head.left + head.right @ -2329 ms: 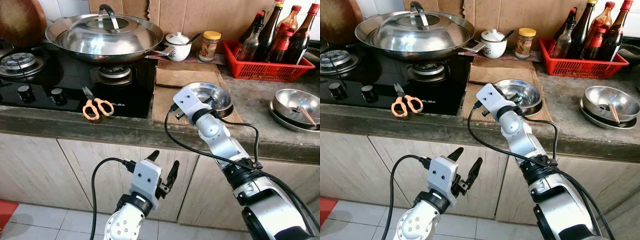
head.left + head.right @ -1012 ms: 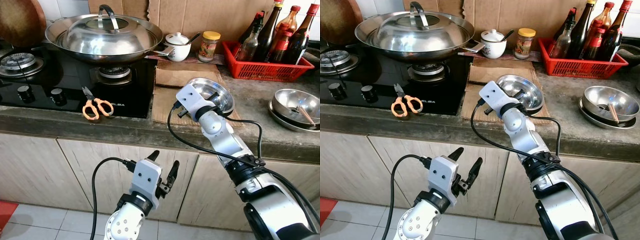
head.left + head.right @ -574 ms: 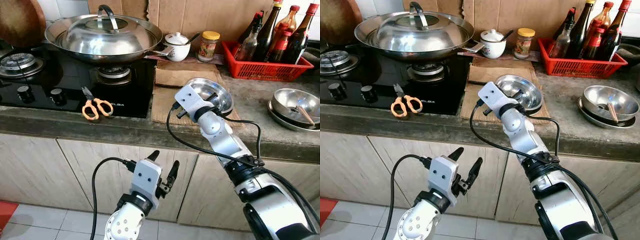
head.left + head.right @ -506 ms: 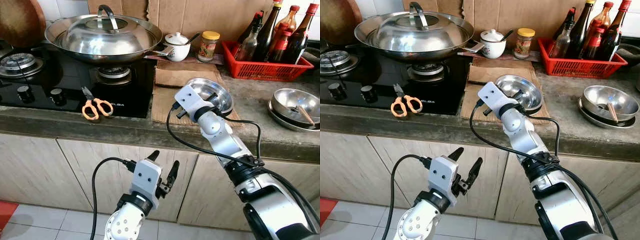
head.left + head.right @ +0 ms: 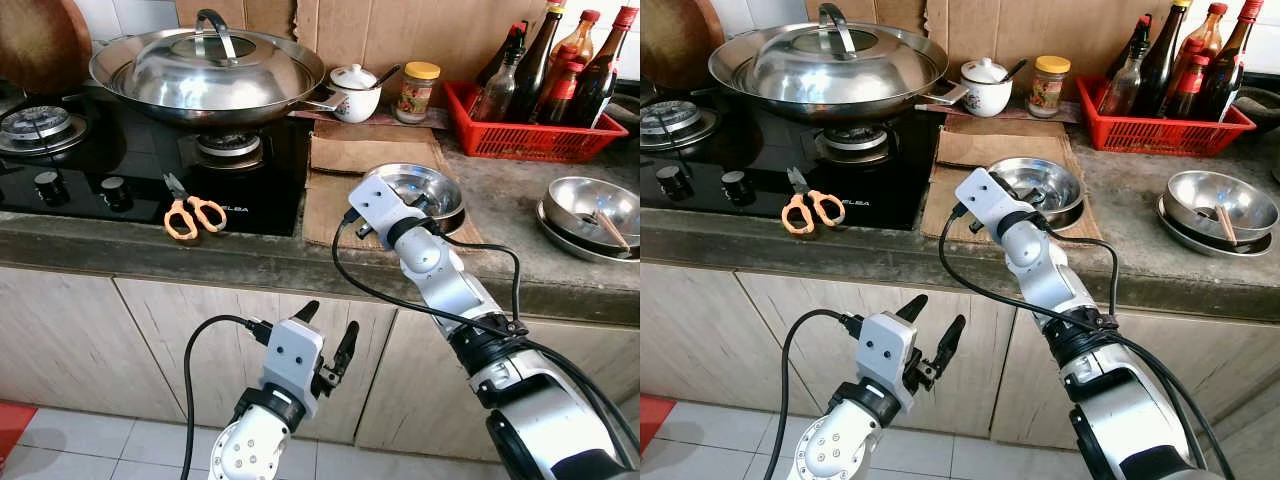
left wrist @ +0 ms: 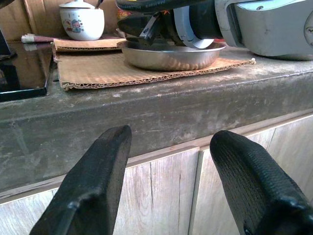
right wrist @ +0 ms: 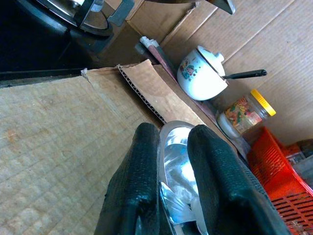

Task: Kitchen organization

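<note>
Grey stone table (image 5: 560, 270) runs across the view over wood-grain cabinet doors (image 5: 90, 340), cardboard sheets along the back wall. Black gas stove (image 5: 110, 160) on the left side of the table carries a big steel wok (image 5: 200, 95) with a domed lid (image 5: 210, 65); orange-handled scissors (image 5: 190, 212) lie on the stove's front edge. Flat cardboard mat (image 5: 325, 195) sits just right of the stove, steel bowl (image 5: 425, 190) resting on it. Right tool (image 7: 168, 161) is at the bowl's near rim, one finger inside and one outside, partly open around the thin rim. Left tool (image 5: 327, 340) hangs low in front of the cabinet doors below the table edge, fingers (image 6: 93, 191) spread wide, nothing between them. Red basket (image 5: 535, 135) of sauce bottles at the back right of the table. Stack of steel bowls (image 5: 590, 215) near the right end, with a stick-like utensil inside. White lidded pot (image 5: 357, 92) and yellow-capped jar (image 5: 418, 92) stand behind the mat by the wall. Tiled floor (image 5: 60, 440) below.
</note>
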{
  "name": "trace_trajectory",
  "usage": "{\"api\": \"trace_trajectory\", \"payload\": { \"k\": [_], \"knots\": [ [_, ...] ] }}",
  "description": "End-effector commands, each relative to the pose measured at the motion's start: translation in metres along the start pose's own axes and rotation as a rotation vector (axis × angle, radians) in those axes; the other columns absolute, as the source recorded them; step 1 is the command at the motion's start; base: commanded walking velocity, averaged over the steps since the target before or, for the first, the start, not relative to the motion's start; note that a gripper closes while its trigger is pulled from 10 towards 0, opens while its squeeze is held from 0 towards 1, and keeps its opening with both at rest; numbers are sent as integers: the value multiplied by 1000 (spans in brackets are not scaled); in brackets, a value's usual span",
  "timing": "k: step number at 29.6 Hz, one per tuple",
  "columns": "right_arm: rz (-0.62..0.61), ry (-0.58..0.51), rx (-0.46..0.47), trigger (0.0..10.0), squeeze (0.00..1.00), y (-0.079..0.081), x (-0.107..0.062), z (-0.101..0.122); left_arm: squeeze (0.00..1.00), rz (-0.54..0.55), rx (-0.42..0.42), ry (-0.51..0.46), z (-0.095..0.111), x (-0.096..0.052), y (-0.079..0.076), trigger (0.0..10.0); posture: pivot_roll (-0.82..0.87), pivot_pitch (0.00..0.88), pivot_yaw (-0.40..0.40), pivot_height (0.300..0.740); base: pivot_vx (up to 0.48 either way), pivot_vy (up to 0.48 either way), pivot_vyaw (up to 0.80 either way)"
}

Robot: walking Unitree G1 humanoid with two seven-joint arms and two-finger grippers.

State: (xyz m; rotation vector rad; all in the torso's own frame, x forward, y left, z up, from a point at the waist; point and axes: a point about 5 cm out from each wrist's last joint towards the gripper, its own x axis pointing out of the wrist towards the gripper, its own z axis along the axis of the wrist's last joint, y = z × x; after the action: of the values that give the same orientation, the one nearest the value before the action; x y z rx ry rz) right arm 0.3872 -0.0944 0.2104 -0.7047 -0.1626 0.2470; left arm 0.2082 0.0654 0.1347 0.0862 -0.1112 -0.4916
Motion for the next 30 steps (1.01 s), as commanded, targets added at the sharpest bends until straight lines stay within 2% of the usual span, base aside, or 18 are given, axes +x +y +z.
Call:
{"api": "trace_trajectory", "payload": {
  "k": [1, 5, 6, 22, 23, 24, 25, 26, 27, 28, 29, 30],
  "knots": [
    [-5, 0, -3, 10000, 0, -2, 1, 0, 0, -15, -8, -4, -1, 1, -1, 10000, 59, 37, -88, 740, 0, 0, 0],
    [0, 3, -4, 10000, 0, -3, 1, 0, 0, -18, -8, -4, -1, 1, -1, 10000, 58, 39, -88, 740, 0, 0, 0],
    [-2, 5, -4, 78, 0, -3, 1, -1, 0, -18, -7, -4, -1, 1, -1, 10000, 57, 42, -89, 740, 0, 0, 0],
    [-40, -10, 9, 0, 0, -11, 3, 1, 0, -13, -4, -7, 0, 3, 0, 10000, 57, 50, -87, 740, 0, 0, 0],
    [-69, -23, 25, 0, 0, -15, 3, 4, 0, -12, -4, -7, 0, 3, 0, 10000, 58, 50, -85, 740, 0, 0, 0],
    [-151, -64, 80, 0, 0, -29, 3, 11, 0, -11, -3, -7, 0, 3, -1, 10000, 57, 48, -87, 740, 0, 0, 0],
    [-151, -64, 80, 0, 0, -29, 3, 11, 0, -11, -3, -7, 0, 3, -1, 10000, 57, 48, -87, 740, 0, 0, 0],
    [-249, -121, 159, 0, 0, -46, 1, 21, 0, -9, -3, -6, 0, 3, 0, 10000, 60, 49, -87, 740, 0, 0, 0],
    [-294, -144, 200, 0, 0, -54, 0, 24, 0, -9, -3, -5, 0, 3, 0, 10000, 60, 47, -85, 740, 0, 0, 0],
    [-294, -144, 200, 0, 0, -54, 0, 24, 0, -9, -3, -5, 0, 3, 0, 10000, 60, 47, -85, 740, 0, 0, 0],
    [-338, -156, 230, 0, 0, -61, -2, 27, 0, -8, -3, -5, 0, 4, 0, 10000, 60, 46, -84, 740, 0, 0, 0],
    [-377, -188, 321, 0, 0, -70, -6, 31, 0, -7, -1, -3, -1, 4, 0, 10000, 61, 44, -82, 740, 0, 0, 0]
  ]
}}
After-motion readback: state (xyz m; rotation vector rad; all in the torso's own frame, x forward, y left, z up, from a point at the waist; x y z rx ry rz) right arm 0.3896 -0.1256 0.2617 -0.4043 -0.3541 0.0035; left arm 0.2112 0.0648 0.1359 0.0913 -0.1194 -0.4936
